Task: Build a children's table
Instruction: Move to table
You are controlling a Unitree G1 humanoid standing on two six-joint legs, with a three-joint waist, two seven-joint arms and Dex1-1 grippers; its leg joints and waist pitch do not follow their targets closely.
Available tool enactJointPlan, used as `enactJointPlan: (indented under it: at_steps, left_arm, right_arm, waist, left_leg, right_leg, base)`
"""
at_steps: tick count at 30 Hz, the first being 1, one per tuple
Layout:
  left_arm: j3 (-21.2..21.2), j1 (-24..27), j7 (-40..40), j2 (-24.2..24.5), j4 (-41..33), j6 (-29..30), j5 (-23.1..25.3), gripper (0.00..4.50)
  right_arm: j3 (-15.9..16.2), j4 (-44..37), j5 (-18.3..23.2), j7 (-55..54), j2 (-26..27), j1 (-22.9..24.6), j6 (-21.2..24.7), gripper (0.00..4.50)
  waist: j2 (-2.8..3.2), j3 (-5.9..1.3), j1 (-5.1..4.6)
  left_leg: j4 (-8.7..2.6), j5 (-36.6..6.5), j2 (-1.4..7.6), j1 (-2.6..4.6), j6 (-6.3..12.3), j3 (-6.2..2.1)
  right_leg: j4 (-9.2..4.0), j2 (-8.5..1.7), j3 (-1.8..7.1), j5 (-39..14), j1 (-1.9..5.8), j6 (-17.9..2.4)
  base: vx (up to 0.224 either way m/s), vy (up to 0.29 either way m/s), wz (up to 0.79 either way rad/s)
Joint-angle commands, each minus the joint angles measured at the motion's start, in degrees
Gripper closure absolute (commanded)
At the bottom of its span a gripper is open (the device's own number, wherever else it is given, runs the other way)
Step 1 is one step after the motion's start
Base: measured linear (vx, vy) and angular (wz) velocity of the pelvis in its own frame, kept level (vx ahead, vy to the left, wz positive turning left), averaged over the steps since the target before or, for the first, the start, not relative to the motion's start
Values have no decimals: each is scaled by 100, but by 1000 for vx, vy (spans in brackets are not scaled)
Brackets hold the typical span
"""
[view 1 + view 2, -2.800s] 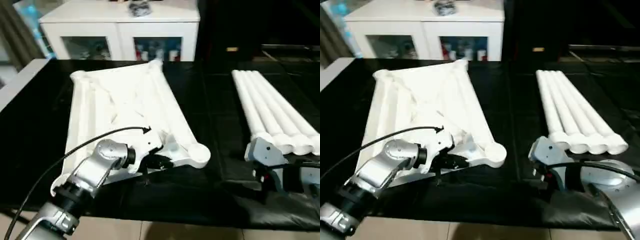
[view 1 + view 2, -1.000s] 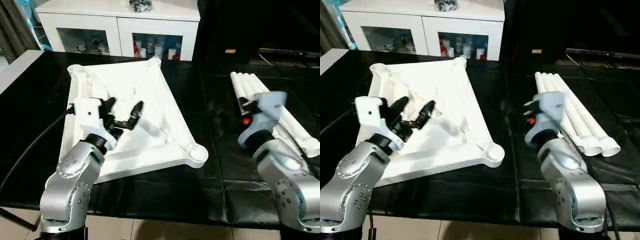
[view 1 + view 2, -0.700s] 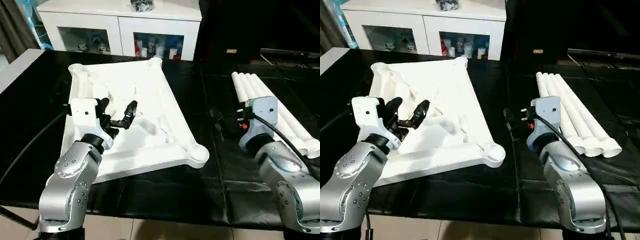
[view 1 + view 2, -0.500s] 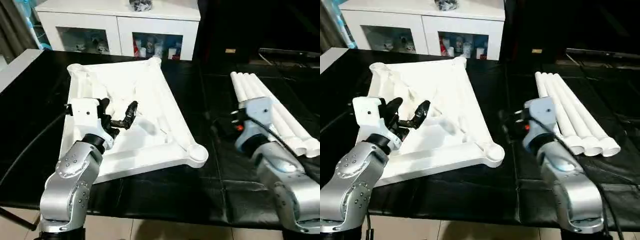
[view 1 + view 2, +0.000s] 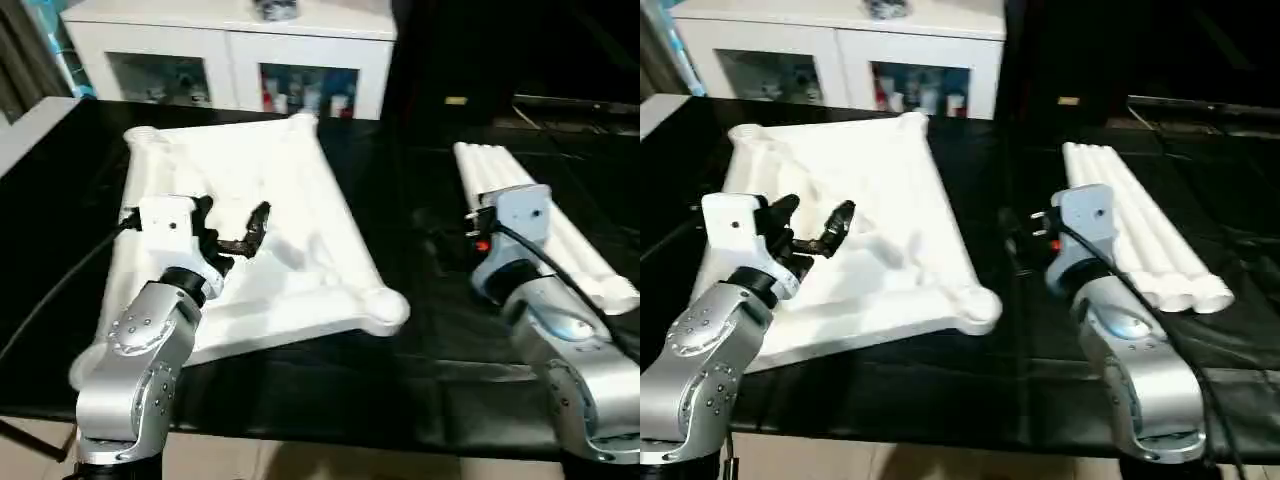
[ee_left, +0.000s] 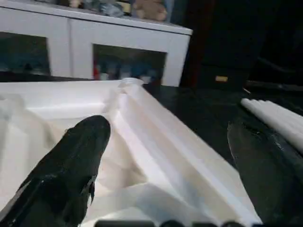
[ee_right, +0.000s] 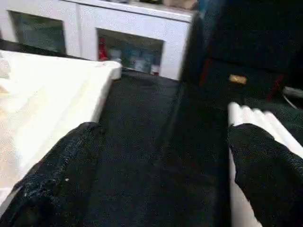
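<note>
Black cloth (image 5: pixel 420 180) separates tabletop (image 5: pixel 300 190) edge from legs (image 5: pixel 520 200).

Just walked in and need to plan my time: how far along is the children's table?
Barely started. Done: the tabletop lies ribbed side up and four legs lie together beside it. In hand: nothing; the left gripper and right gripper are open and empty. Left: fitting all four legs.

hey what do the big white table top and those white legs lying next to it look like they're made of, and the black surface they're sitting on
Table top: likely moulded plastic, matte white; raised ribs and round corner sockets are formed in one piece.
Legs: probably the same white plastic, smooth tubes with a slight sheen.
Black surface: looks like a glossy sheet or film, since it wrinkles and reflects light; exact material unclear.
</note>
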Motion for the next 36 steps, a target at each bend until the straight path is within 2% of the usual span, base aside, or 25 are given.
enactJointPlan:
  at_steps: [1,2,3,4,5,6,7,8,9,10,12,14,17,20,22,23,24,25,27,28,29,30,31,32,36]
  left_arm:
    - [0,-67,3,48,20,-15,62,1]
    - [-1,-66,4,50,21,-16,61,1]
    - [-5,-65,5,60,26,-19,65,1]
    - [-4,-70,7,67,37,-21,65,1]
    - [43,-85,30,37,58,30,-7,1]
    - [79,-97,48,14,72,70,-61,1]
    - [61,-131,85,78,119,74,38,1]
    - [59,-133,86,82,121,72,45,1]
    - [35,-147,82,126,147,49,108,1]
    - [20,-150,68,147,150,30,130,1]
    - [16,-156,63,158,156,18,137,1]
    - [3,-189,66,207,197,35,140,1]
    - [45,-250,107,197,249,36,152,1]
    - [33,-303,43,238,280,-31,169,1]
    - [27,-324,15,249,289,-50,171,1]
    - [22,-331,11,259,295,-55,171,1]
    - [17,-333,10,266,298,-61,168,1]
    - [20,-333,25,264,298,-36,164,1]
    - [20,-333,58,264,302,20,168,1]
    - [13,-331,64,261,314,29,168,1]
    - [9,-332,82,251,327,45,169,1]
    - [8,-334,87,246,335,45,167,1]
    - [-3,-340,88,252,353,42,180,1]
    - [-16,-352,93,269,379,54,205,1]
    - [-26,-370,86,293,426,64,239,1]
  right_arm:
    - [-111,13,12,-80,18,-30,127,0]
    - [-112,13,4,-93,13,-34,139,0]
    - [-167,19,46,-153,78,-64,170,0]
    - [-231,36,71,-235,159,-106,173,0]
    - [-209,48,-26,-331,148,-156,261,0]
    - [-183,55,-104,-392,128,-188,324,0]
    - [-256,77,-3,-405,231,-218,435,0]
    - [-258,78,3,-402,235,-219,437,0]
    - [-251,98,43,-335,244,-219,397,0]
    - [-233,122,81,-240,238,-206,243,0]
    - [-233,130,103,-218,245,-209,221,0]
    - [-63,147,-12,-96,124,-222,173,0]
    - [-25,136,31,-86,136,-201,272,0]
    - [-40,132,86,-90,187,-176,311,0]
    - [-43,143,90,-103,203,-170,365,0]
    - [-57,154,102,-126,230,-165,366,0]
    - [-75,161,90,-171,256,-161,334,0]
    - [-95,163,65,-222,274,-163,298,0]
    - [-141,160,74,-250,307,-171,301,0]
    - [-156,158,71,-244,302,-182,294,0]
    - [-171,157,75,-229,301,-189,298,0]
    - [-173,155,77,-221,298,-192,309,0]
    - [-181,148,91,-215,304,-193,332,0]
    - [-193,133,115,-221,323,-193,385,0]
    - [-203,111,154,-229,358,-197,456,0]
  waist:
    - [-140,-309,115]
    - [-25,-286,49]
    - [131,-350,50]
    - [399,-426,-101]
    - [349,-510,-206]
    - [310,-501,-184]
    - [266,-479,-138]
    - [130,-456,-36]
    - [2,-474,9]
    - [-172,-496,127]
    - [-144,-408,284]
    - [-81,-334,296]
    - [-27,-276,243]
    - [54,-323,200]
    - [53,-349,207]
    - [88,-379,190]
    - [-13,-409,252]
    - [-88,-396,333]
    - [-157,-433,513]
    - [-168,-394,551]
    - [29,-443,450]
    - [75,-423,349]
    - [194,-461,114]
    - [224,-418,-6]
    - [136,-414,-30]
  left_leg:
    - [220,-144,-302,-334,446,34]
    - [-49,182,-216,-335,381,-41]
    - [-294,330,-30,-139,408,-113]
    - [-745,1219,1231,287,825,-901]
    - [-799,2397,1735,534,1549,-1245]
    - [-689,2959,1583,568,1784,-1194]
    - [-542,3794,1193,518,2316,-989]
    - [-360,3313,499,214,2153,-520]
    - [-185,2674,64,69,1789,-261]
    - [-125,1594,-260,-294,1095,-36]
    - [-413,359,-76,-128,-103,-18]
    - [-617,-211,-25,-47,-869,-12]
    - [-696,-876,54,13,-1266,3]
    - [-789,-1074,132,51,-1380,-43]
    - [-809,-1030,130,20,-1152,-13]
    - [-706,-1034,149,148,-1204,123]
    - [-538,-1111,80,206,-1295,321]
    - [-437,-1218,23,141,-1189,373]
    - [-96,-1100,-98,-56,-671,221]
    - [27,-848,-117,-220,-555,-6]
    - [-395,2,-46,-361,-139,-241]
    - [-592,79,-2,-153,28,-205]
    - [-688,99,107,305,412,-320]
    - [-803,-183,187,200,394,-367]
    - [-819,-1049,95,169,-751,-248]
  right_leg:
    - [-852,-724,487,-469,566,-2149]
    - [-856,-487,218,-452,476,-1404]
    - [-884,-354,65,-462,405,-933]
    - [-186,-239,-181,-631,81,8]
    - [610,-437,10,-1150,-394,390]
    - [750,-505,151,-1039,-554,341]
    - [639,-588,388,-429,-629,166]
    - [93,-573,508,358,-336,-31]
    - [-168,-582,547,744,-147,-140]
    - [-260,-735,621,1138,199,-295]
    - [-367,-723,637,170,172,295]
    - [-467,-536,568,-1109,149,916]
    - [-568,-436,541,-2888,15,894]
    - [-464,-351,505,-2092,-5,440]
    - [-464,-425,528,-1634,52,147]
    - [-540,-381,667,-1672,-62,131]
    - [-582,-288,931,-1925,-118,183]
    - [-624,-285,1197,-2097,-84,211]
    - [-743,-583,1806,-2154,155,253]
    - [-764,-633,2072,-2119,239,258]
    - [-544,-547,1484,-1045,285,-94]
    - [-456,-237,1181,-755,20,-132]
    - [-150,60,700,-519,-318,-171]
    - [-96,-55,494,-382,-200,-176]
    - [-326,-376,458,20,-19,-67]
  base:
    - [-9,-113,-4]
    - [-9,-113,-4]
    - [-3,-91,1]
    - [12,-86,-3]
    - [12,-86,-3]
    - [-3,-98,-3]
    - [-43,-114,3]
    - [-43,-114,3]
    - [-55,-154,-10]
    - [-66,-202,-6]
    - [-75,-197,-6]
    - [-79,-134,-14]
    - [-73,-33,-7]
    - [-19,7,0]
    - [-31,64,-1]
    - [-27,76,-12]
    - [-13,88,-35]
    - [-6,160,-61]
    - [8,152,-53]
    - [19,242,-52]
    - [19,242,-52]
    - [32,249,-13]
    - [1,242,10]
    - [1,242,10]
    - [-34,157,8]
